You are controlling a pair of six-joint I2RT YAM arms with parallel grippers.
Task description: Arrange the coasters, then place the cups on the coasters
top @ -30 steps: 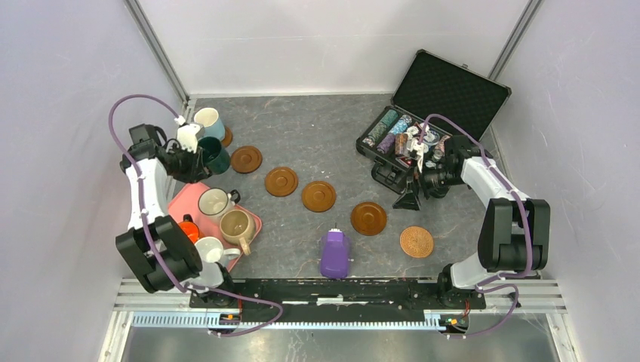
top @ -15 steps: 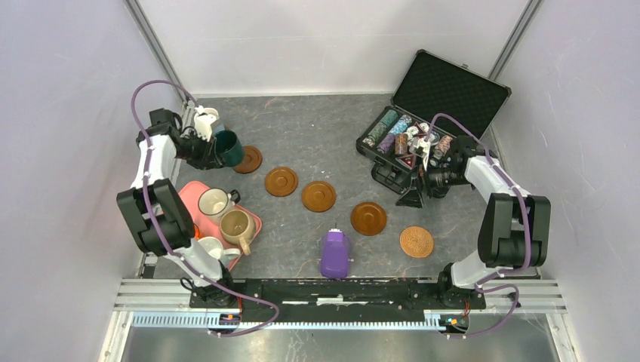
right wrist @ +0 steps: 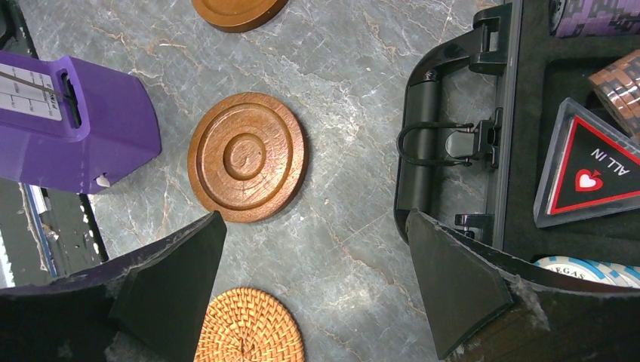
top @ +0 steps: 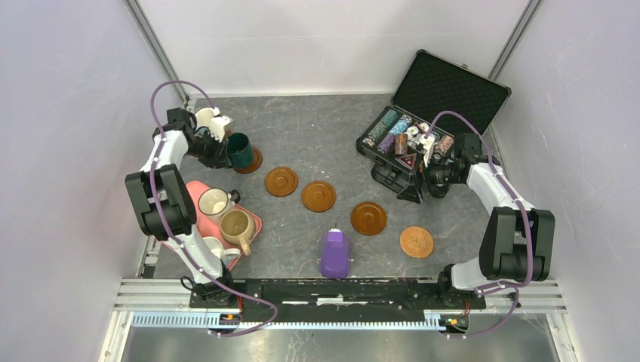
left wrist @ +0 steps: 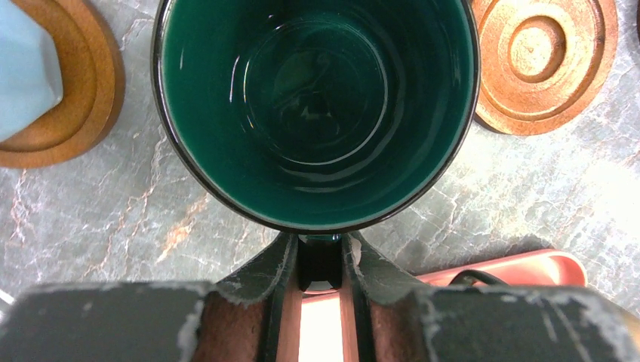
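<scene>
Now — left pincer clamped on green mug handle | right pincer spread wide — empty

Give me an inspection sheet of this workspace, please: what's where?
Surface: grey marbled table.
Job's things: dark green mug held over a bare coaster; light blue mug on a coaster; four mugs on pink tray; woven coaster bare.
Clutter: purple device; open poker chip case.
End effectors: left end effector shut on the green mug's handle; right end effector open, empty.
Cables: purple cables loop above both arms.
Surroundings: white walls; nothing else seen.
</scene>
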